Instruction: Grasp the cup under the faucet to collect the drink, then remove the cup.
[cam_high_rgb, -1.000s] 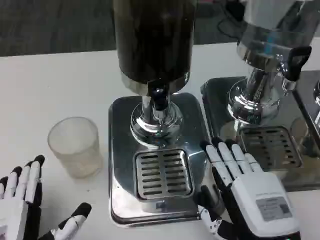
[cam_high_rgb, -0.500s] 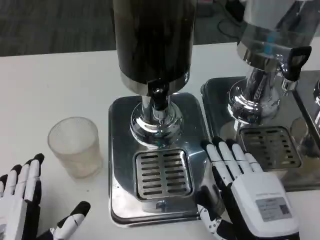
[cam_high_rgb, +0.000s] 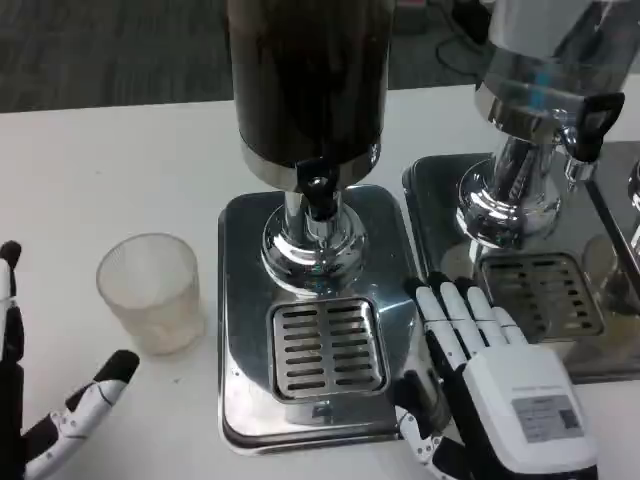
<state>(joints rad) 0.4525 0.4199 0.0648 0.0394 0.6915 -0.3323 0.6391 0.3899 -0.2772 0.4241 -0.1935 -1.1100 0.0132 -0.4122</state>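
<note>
The cup (cam_high_rgb: 150, 292) stands upright on the white table (cam_high_rgb: 120, 170), left of the dispenser's steel base (cam_high_rgb: 240, 330) and apart from it, so it is not under the faucet (cam_high_rgb: 318, 198). It is a frosted, see-through plastic cup, and I can see nothing in it.

My left hand (cam_high_rgb: 45, 400) is at the lower left corner, released and holding nothing: one finger (cam_high_rgb: 10, 290) reaches up along the picture's edge and the thumb (cam_high_rgb: 95, 395) angles toward the cup from below. The cup sits right of the finger and beyond the thumb tip but touches neither.

My right hand (cam_high_rgb: 495, 385) lies palm down at the right edge of the steel base, fingers stretched out side by side and pointing away from me, resting against the metal. It grips nothing.

The dispenser's tank (cam_high_rgb: 308, 75) is a tall clear cylinder filled with a dark drink. Its black faucet lever hangs over the chrome stem, and below that is the slotted drip grate (cam_high_rgb: 325, 347), with nothing standing on it.

A second dispenser (cam_high_rgb: 530, 130) stands to the right on its own steel base with its own grate (cam_high_rgb: 540, 292); its tank is cut off by the top edge, so I cannot tell what it holds.
</note>
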